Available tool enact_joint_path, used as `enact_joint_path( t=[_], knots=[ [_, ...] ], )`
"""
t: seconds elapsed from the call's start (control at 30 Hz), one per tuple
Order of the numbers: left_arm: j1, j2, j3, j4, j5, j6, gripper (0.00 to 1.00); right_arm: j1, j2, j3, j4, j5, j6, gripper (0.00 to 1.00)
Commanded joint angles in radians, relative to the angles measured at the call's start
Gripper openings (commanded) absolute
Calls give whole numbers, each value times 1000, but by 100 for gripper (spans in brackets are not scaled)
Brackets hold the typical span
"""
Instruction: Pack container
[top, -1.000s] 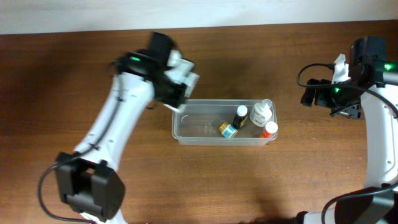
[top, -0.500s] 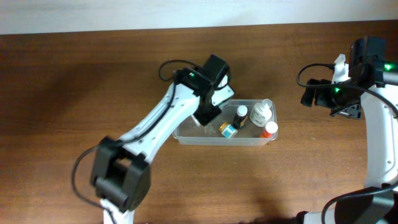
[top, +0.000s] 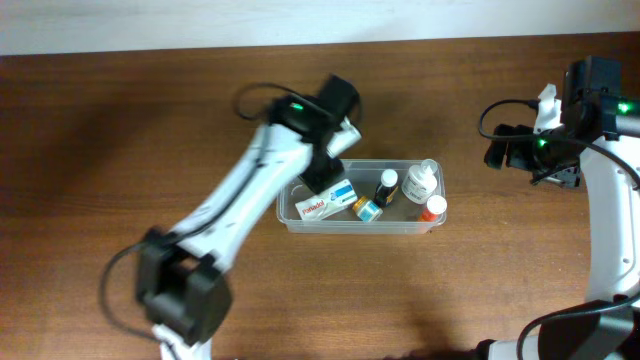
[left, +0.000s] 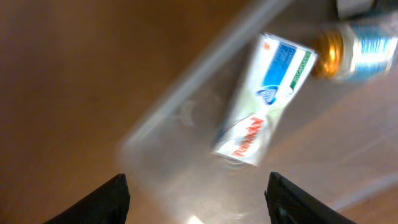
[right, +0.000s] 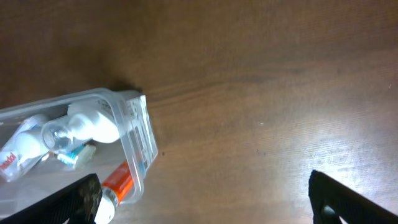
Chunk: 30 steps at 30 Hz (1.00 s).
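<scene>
Clear shallow container (top: 283, 211) with white box (top: 327, 201) and bottles (top: 420, 183) inside; left gripper (left: 196, 183), right gripper (right: 203, 186) both spread, empty.

Clear container (top: 360, 229), white box (left: 261, 99) with red lettering and a blue-green patch, orange cap (top: 433, 208), brown wood-grain table (top: 100, 150)
</scene>
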<state>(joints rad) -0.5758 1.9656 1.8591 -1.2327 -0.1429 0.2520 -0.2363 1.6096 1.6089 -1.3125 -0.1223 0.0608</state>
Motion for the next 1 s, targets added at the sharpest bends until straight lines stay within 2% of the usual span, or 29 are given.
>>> enact_joint_path(
  t=[0.0,0.03,0.07,0.27,0.43,0.57,0.63,0.8,0.97],
  knots=[
    [136,-170,39,34,-40,-107,72,31,2,19,27,7,-33,98],
    [177,-196,39,47,-34,-129,76,48,2,32,39,8,-48,98],
    [219,-218,39,61,-34,-158,100,70,2,47,54,24,-60,98],
    [456,-259,39,100,-19,-331,100,213,3,68,202,124,-80,98],
    [583,-252,38,91,18,-338,100,278,3,68,347,127,-87,98],
    [640,-284,38,47,123,-311,100,282,-20,68,304,113,-104,98],
    [649,-320,38,20,124,-304,100,281,-47,67,263,112,-69,98],
    [638,-504,-31,1,90,-288,100,292,-171,3,195,112,-52,99],
    [630,-900,-415,167,87,-282,100,332,-492,-313,359,137,-14,98]
  ],
)
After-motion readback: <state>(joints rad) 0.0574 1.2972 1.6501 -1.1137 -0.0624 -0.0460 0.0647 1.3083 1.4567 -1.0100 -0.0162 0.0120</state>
